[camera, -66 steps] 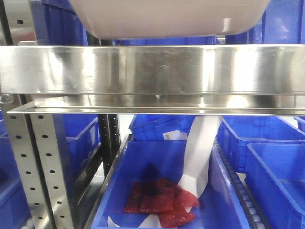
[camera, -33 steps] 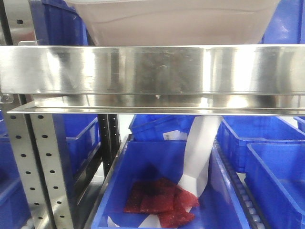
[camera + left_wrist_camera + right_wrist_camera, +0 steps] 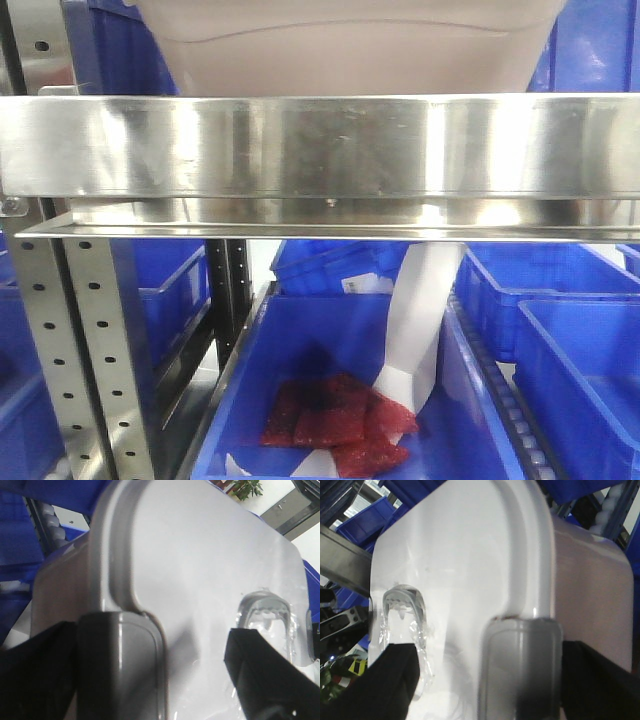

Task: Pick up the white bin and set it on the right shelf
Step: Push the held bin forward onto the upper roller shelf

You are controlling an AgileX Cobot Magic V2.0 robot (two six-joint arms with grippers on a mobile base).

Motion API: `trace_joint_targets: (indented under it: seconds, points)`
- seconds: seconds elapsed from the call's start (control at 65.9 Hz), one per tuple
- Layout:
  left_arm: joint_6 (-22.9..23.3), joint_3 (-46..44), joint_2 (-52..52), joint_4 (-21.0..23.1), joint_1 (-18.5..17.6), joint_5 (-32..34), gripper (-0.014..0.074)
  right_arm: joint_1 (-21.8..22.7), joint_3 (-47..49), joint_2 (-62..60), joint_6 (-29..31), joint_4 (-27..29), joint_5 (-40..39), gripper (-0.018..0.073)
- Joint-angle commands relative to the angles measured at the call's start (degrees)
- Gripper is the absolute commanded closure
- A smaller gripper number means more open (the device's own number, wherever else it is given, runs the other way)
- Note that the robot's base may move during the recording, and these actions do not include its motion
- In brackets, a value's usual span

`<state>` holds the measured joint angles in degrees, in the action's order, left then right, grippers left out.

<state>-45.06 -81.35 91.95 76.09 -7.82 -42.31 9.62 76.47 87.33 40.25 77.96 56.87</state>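
The white bin fills the top of the front view, its lower part hidden behind the right shelf's shiny front rail. In the left wrist view my left gripper straddles the bin's lid at a grey clip, one black finger outside the wall, the other by the clear handle. In the right wrist view my right gripper grips the opposite lid edge at its grey clip. Both are shut on the bin.
A perforated upright post stands at the lower left. Below the rail are blue bins; the middle one holds red packets and a white paper strip. More blue bins stand behind the shelf.
The white bin has come down: its underside, seen above the rail a second ago, is now hidden behind the rail. The shelf and blue bins have not moved.
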Motion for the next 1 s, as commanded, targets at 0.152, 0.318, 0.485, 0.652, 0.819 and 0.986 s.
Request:
trace_joint_targets:
  seconds: [0.152, 0.318, 0.485, 0.652, 0.819, 0.986]
  points:
    - [-0.5, -2.3, -2.5, 4.4, 3.4, 0.2, 0.0133, 3.4, 2.0, -2.4, 0.5, 5.6, -5.4, -0.0075]
    - [-0.5, -2.3, -2.5, 4.4, 4.9, -0.1, 0.0133, 4.5, 2.0, -2.4, 1.0, 5.6, -6.0, -0.0075]
    - [-0.5, -2.3, -2.5, 4.4, 4.9, -1.7, 0.0139, 4.5, 2.0, -2.4, 3.6, 5.6, -4.7, -0.0074]
    - [-0.5, -2.3, -2.5, 4.4, 4.9, -1.7, 0.0344, 4.5, 2.0, -2.4, 6.5, 5.6, -3.6, 0.0071]
    - [-0.5, -2.3, -2.5, 5.0, 4.9, -1.7, 0.0734, 4.5, 2.0, -2.4, 6.5, 5.6, -4.0, 0.0501]
    - [-0.5, -2.3, -2.5, 5.6, 5.1, -1.2, 0.0714, 4.5, 2.0, -2.4, 6.5, 5.7, -4.0, 0.0503]
